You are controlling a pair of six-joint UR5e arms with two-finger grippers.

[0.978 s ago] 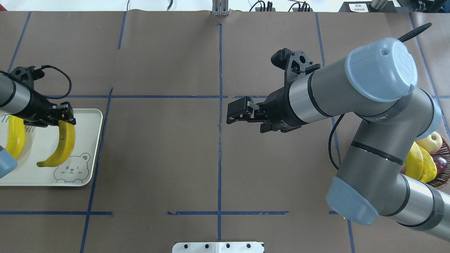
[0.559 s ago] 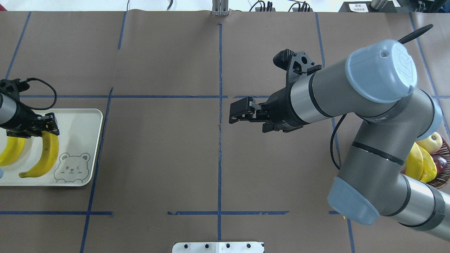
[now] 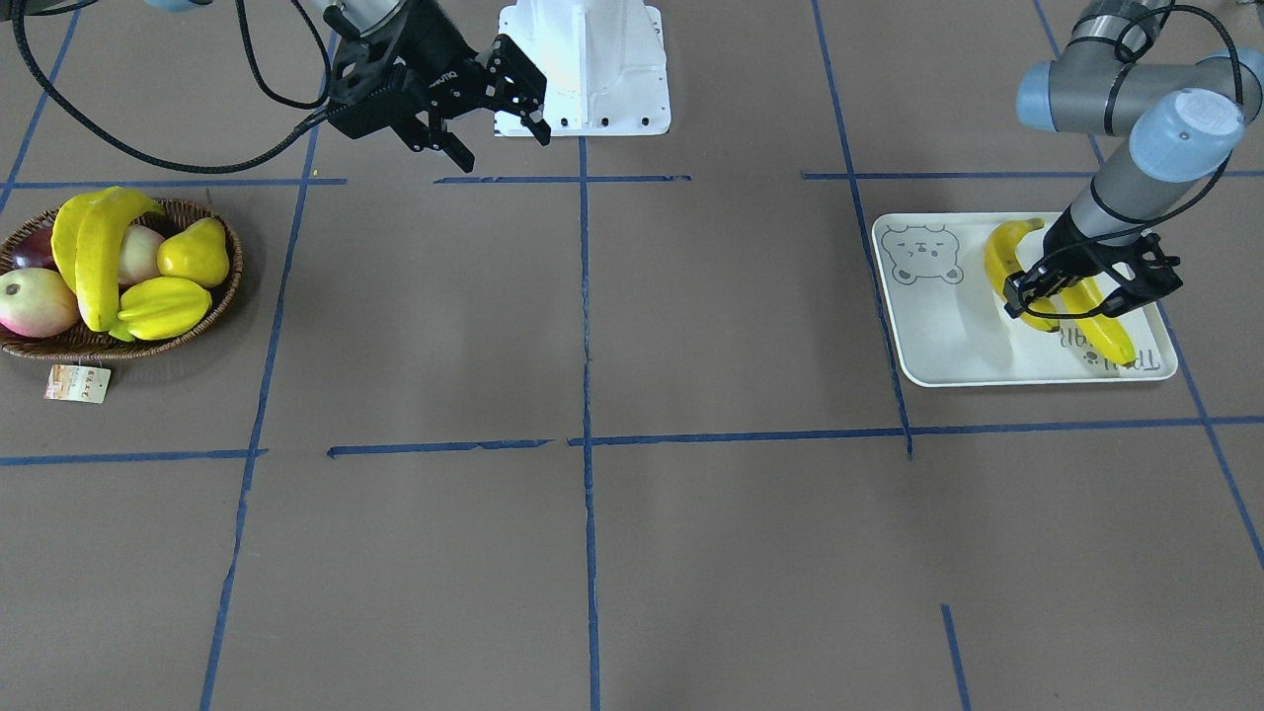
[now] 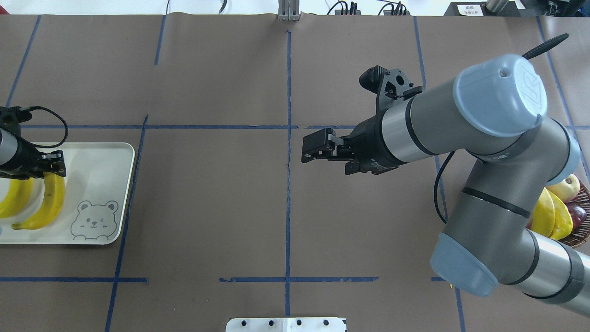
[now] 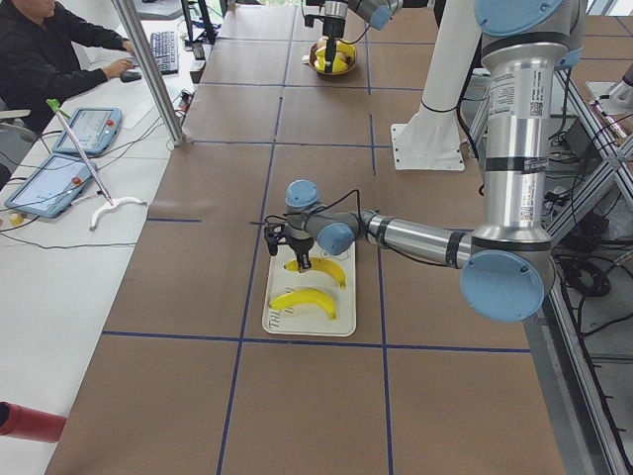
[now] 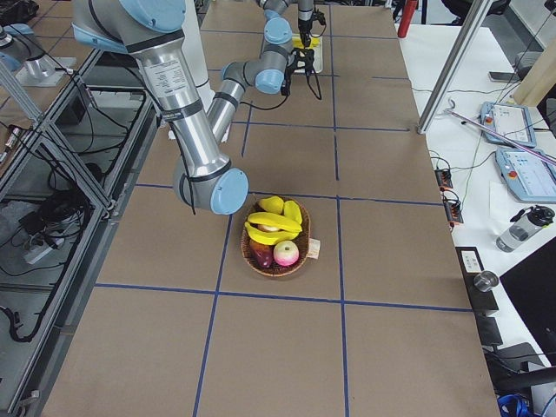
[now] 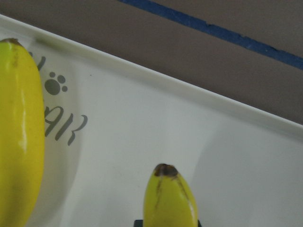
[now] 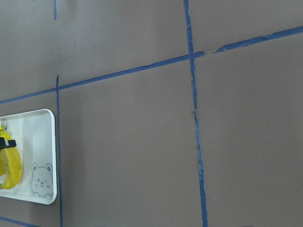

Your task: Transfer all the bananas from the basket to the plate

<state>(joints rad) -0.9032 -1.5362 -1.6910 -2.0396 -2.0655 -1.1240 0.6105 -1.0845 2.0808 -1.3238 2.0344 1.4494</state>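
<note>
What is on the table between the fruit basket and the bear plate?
Nothing lies there. The front-facing view shows only bare brown table and blue tape lines between the basket and the plate. The right tool hangs open above it.

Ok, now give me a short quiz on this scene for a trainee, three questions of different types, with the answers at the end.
1. Multiple choice: how many bananas lie on the plate? A) one B) two C) four
2. True or false: the right gripper is carrying a banana.
3. Short answer: which gripper is shut on a banana at the plate?

Key:
1. B.
2. False; it is open and empty.
3. The left gripper.
</note>
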